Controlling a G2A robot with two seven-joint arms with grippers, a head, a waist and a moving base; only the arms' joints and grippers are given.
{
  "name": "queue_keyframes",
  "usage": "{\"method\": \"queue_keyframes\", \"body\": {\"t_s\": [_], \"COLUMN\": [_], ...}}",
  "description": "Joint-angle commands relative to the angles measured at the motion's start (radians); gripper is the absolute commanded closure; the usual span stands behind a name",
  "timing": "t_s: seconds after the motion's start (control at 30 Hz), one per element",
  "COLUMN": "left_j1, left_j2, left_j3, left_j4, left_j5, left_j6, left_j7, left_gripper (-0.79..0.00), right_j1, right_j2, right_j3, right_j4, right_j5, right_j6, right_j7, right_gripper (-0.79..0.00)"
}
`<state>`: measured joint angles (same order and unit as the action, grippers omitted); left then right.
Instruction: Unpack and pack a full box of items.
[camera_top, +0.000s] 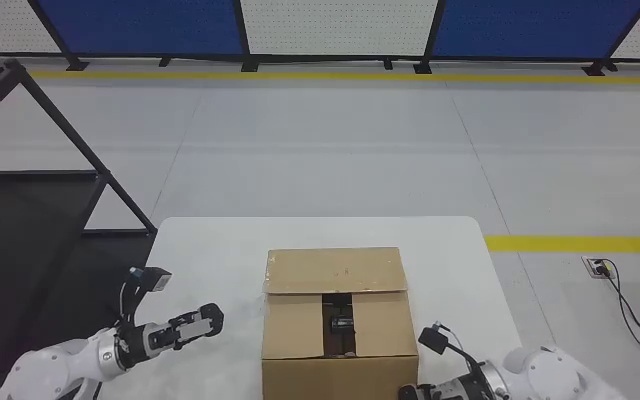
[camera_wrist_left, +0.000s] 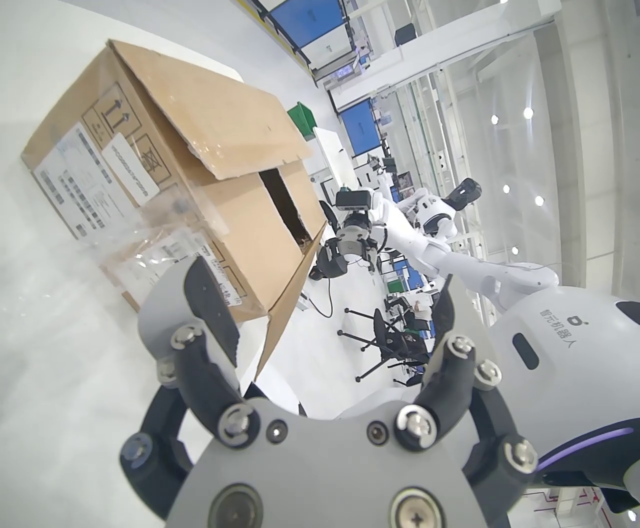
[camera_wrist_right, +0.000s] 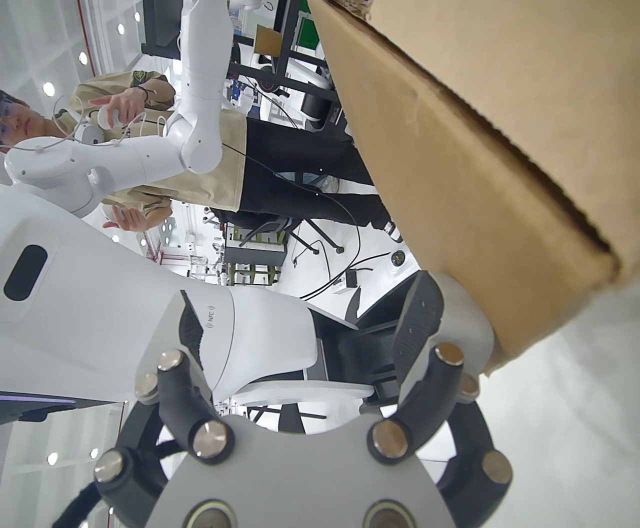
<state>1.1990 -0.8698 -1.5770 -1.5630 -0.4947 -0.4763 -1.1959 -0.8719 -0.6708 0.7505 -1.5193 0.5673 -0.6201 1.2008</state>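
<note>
One cardboard box (camera_top: 338, 305) sits on the counter (camera_top: 220, 260), flaps parted over one dark item (camera_top: 342, 325). Two end effectors, both open: left end effector (camera_top: 207, 322) beside the box, right end effector (camera_wrist_right: 310, 320) at its near corner.

I see a pale grey floor (camera_top: 330, 150) with yellow lines (camera_top: 300, 75) far beyond the left end effector (camera_top: 210, 321) — blue and white partition panels (camera_top: 140, 25) behind them, a black frame (camera_top: 50, 176) nearer it.
</note>
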Motion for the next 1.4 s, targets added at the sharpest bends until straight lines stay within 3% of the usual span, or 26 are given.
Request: {"method": "queue_keyframes", "body": {"t_s": [0.0,0.33,0.57,0.9,1.07,1.17,1.37], "left_j1": [-0.002,-0.008,-0.007,-0.009,0.002,0.014,0.033], "left_j2": [0.001,0.003,0.004,0.005,0.007,0.008,0.010], "left_j3": [-0.001,-0.008,-0.006,-0.003,-0.013,-0.025,-0.043], "left_j4": [0.004,0.017,0.020,0.010,0.006,0.005,-0.002], "left_j5": [-0.001,-0.016,-0.015,-0.007,-0.012,-0.020,-0.038], "left_j6": [-0.002,-0.008,-0.010,-0.012,-0.019,-0.024,-0.032], "left_j7": [-0.001,0.002,0.001,0.004,0.006,0.010,0.021], "left_gripper": [-0.785,-0.785,-0.785,-0.785,-0.785,-0.785,-0.785], "right_j1": [0.017,0.096,0.135,0.189,0.224,0.239,0.241], "right_j2": [0.003,0.003,0.009,0.104,0.139,0.137,0.136], "right_j3": [-0.021,-0.115,-0.171,-0.151,-0.115,-0.082,-0.079], "right_j4": [0.018,0.089,0.063,-0.101,-0.109,-0.061,-0.048], "right_j5": [0.006,0.048,0.034,0.009,0.202,0.435,0.455], "right_j6": [-0.008,-0.034,-0.053,-0.172,-0.149,-0.084,-0.072], "right_j7": [-0.008,-0.034,-0.053,-0.173,-0.150,-0.084,-0.073], "right_gripper": [-0.785,-0.785,-0.785,-0.785,-0.785,-0.785,-0.785]}}
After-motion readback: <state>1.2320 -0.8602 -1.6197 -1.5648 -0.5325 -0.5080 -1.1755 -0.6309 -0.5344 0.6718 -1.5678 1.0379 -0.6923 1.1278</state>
